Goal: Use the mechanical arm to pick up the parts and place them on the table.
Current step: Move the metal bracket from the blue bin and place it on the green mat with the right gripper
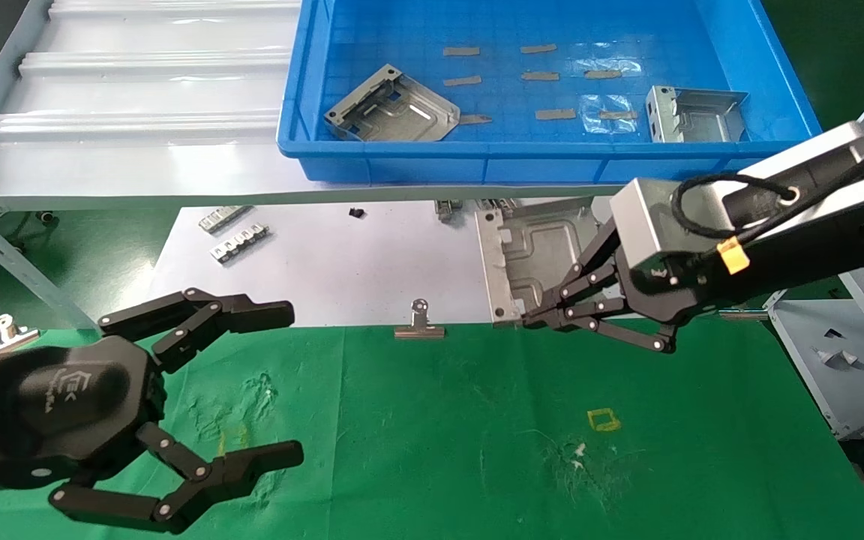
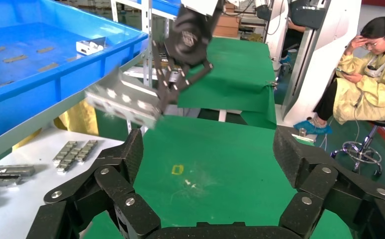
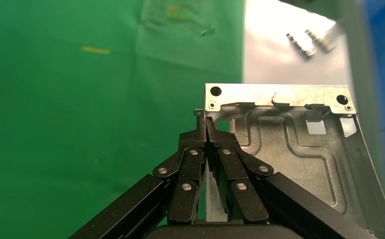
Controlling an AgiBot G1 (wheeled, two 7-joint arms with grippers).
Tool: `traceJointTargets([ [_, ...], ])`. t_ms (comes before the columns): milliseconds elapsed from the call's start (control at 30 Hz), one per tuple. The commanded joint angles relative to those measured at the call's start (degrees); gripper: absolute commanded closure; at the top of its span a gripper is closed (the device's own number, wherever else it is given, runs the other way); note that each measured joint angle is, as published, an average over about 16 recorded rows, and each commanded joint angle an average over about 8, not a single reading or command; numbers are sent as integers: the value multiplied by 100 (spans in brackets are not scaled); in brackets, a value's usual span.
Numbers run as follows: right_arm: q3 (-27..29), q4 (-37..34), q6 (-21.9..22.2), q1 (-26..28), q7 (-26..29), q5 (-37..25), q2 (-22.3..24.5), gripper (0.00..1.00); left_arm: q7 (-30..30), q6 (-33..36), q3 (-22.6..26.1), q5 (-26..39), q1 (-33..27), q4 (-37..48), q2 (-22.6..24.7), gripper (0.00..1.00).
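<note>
Bracket (image 3: 300, 149) edge between right jaws

You can read one mark only: a white "TEK" logo on the black housing of the left gripper (image 1: 252, 386), low on the left in the head view. Nothing else carries legible text.

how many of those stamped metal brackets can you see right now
3. Two silvery stamped sheet-metal brackets lie in the blue plastic bin: one at its left, one at its right. The third is held by the right gripper. Others may be hidden.
</note>
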Motion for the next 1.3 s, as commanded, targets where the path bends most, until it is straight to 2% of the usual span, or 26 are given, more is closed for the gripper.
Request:
traceJointTargets([
  [33, -197, 19, 11, -48, -28, 36, 26, 100, 0, 0, 0, 0, 0, 0, 0, 0],
  [333, -842, -472, 46, -438, -317, 105, -31, 100, 0, 0, 0, 0, 0, 0, 0, 0],
  [600, -1254, -1039, 232, -842, -658, -142, -176, 100, 0, 0, 0, 0, 0, 0, 0, 0],
  [900, -1442, -1793, 617, -1373, -1159, -391, -495, 100, 0, 0, 0, 0, 0, 0, 0, 0],
  [1200, -1423, -2514, 844, -1530, -1616, -397, -803, 100, 0, 0, 0, 0, 0, 0, 0, 0],
  [1233, -1423, -2587, 847, -1536, -1665, -399, -835, 98, 0, 0, 0, 0, 0, 0, 0, 0],
  [1267, -1424, -2657, 848, -1540, -1712, -402, -867, 91, 0, 0, 0, 0, 0, 0, 0, 0],
  [1300, -1426, -2723, 845, -1541, -1753, -407, -897, 79, 0, 0, 0, 0, 0, 0, 0, 0],
])
